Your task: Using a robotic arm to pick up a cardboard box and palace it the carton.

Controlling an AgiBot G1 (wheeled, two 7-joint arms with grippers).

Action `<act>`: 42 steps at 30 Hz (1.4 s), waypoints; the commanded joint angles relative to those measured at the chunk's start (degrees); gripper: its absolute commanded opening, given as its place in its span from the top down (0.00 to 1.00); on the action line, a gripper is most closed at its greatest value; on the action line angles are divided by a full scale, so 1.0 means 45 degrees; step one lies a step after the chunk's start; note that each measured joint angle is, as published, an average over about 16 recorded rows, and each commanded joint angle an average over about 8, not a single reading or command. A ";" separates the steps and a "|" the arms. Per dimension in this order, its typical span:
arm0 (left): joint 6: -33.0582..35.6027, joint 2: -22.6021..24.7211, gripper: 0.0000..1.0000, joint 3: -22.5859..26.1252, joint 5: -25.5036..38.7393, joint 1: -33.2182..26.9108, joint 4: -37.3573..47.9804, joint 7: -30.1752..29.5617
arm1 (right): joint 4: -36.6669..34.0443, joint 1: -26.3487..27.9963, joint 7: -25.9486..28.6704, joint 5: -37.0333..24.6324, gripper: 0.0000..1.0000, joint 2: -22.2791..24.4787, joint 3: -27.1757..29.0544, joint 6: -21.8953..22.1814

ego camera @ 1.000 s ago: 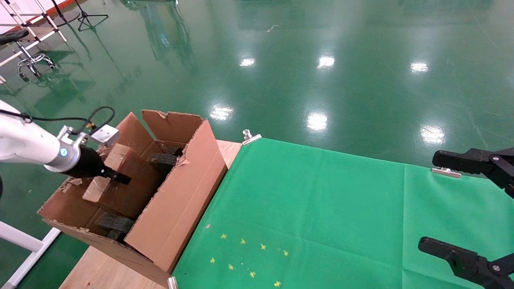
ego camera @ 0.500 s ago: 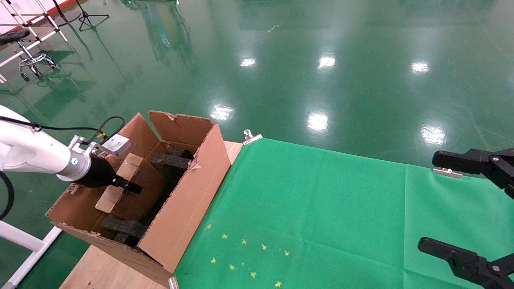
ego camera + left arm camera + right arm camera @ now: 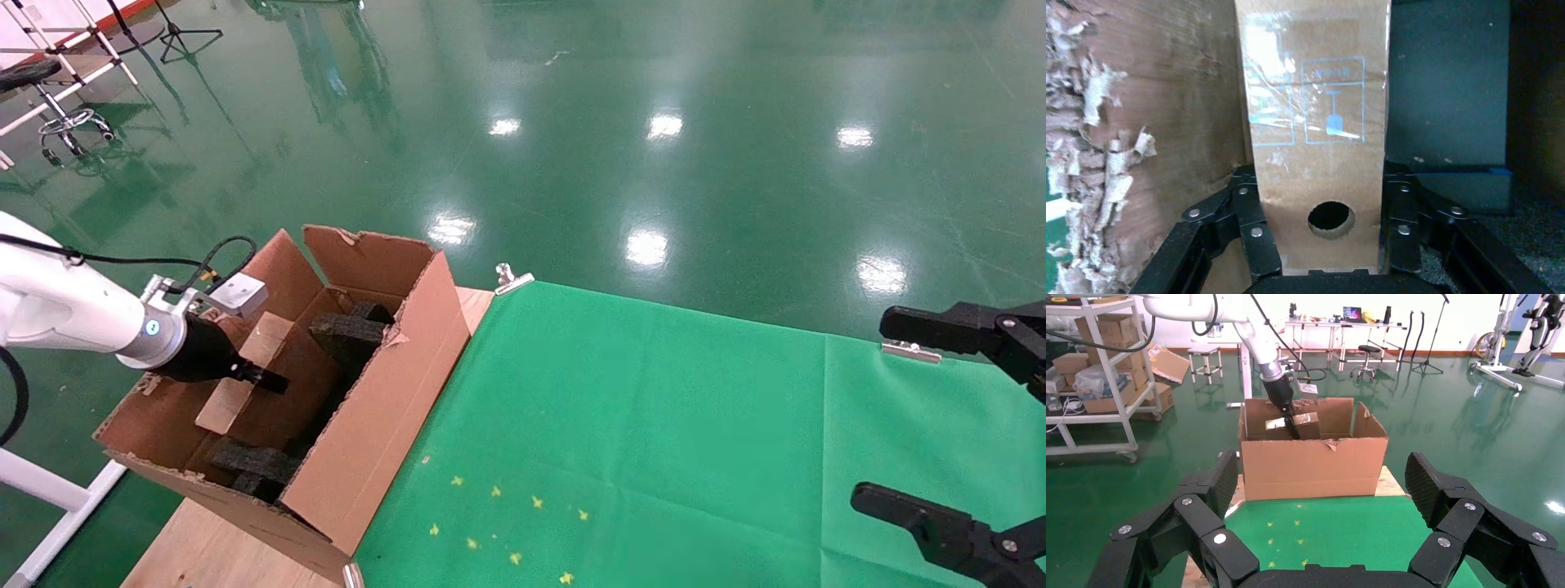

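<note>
Nearest the robot, the right tool (image 3: 940, 425) hangs idle over the green cloth on the table (image 3: 637, 425), its black fingers spread wide and holding nothing. Across the cloth, at the table's left end, stands the carton (image 3: 368, 425) with ragged flaps and dark foam pieces (image 3: 347, 333) inside. The robotic arm (image 3: 65, 314) reaches into it from the left, and its left tool (image 3: 1321, 245) is opening around the cardboard box (image 3: 1315, 122), one finger on each long edge, near the end with the round hole. The box sits low inside the carton, tilted, between the torn left wall and the foam; whether its far end rests on anything cannot be told. Judging by its look, the box is light and fairly stiff, but its face is covered in glossy tape that could slip against the pads, and a printed glass symbol hints at fragile contents. Gripping across the narrow width on the bare cardboard edges seems the safest hold; squeezing the flat faces could dent them.
</note>
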 commanded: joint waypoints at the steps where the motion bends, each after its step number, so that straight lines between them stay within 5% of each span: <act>1: 0.0013 -0.0002 0.00 0.0006 0.0009 -0.0012 -0.0008 -0.0002 | 0.0000 0.0000 0.0000 0.0000 0.00 0.0000 0.0000 0.0000; 17: -0.0213 0.0407 0.00 0.0583 0.0853 -0.1336 -0.0046 -0.0183 | -0.0001 0.0000 0.0000 0.0000 0.00 0.0000 -0.0001 0.0000; 29: 0.2195 -0.0462 0.00 0.0272 0.0333 -0.3107 -0.2320 0.0772 | -0.0003 -0.0001 -0.0001 0.0000 0.00 0.0002 -0.0001 0.0003; 42: 0.2621 -0.0600 0.00 -0.0035 0.0082 -0.2942 -0.2803 0.0875 | -0.0005 -0.0003 -0.0001 0.0000 0.00 0.0004 -0.0001 0.0005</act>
